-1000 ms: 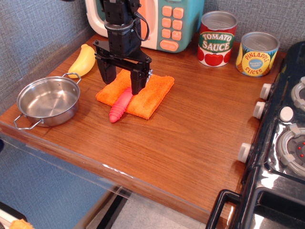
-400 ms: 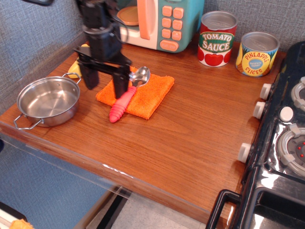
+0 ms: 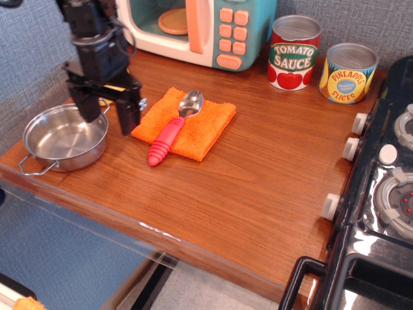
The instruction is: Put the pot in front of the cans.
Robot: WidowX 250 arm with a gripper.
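The shiny steel pot (image 3: pixel 64 137) with two wire loop handles sits at the table's front left corner. The two cans stand at the back right: a red-and-white Tomato Sauce can (image 3: pixel 294 51) and a yellow-and-blue Pineapple Slices can (image 3: pixel 348 72). My black gripper (image 3: pixel 106 118) is open and empty. It hangs over the pot's right rim, one finger above the pot's far side and the other just outside its right edge.
An orange cloth (image 3: pixel 186 123) with a pink-handled spoon (image 3: pixel 171 132) lies right of the gripper. A toy microwave (image 3: pixel 200 29) stands at the back. A black toy stove (image 3: pixel 384 174) fills the right side. The banana is hidden behind the arm.
The gripper has moved left from above the orange cloth to over the pot's right rim, uncovering the spoon. It stays open. The pot and cans have not moved.
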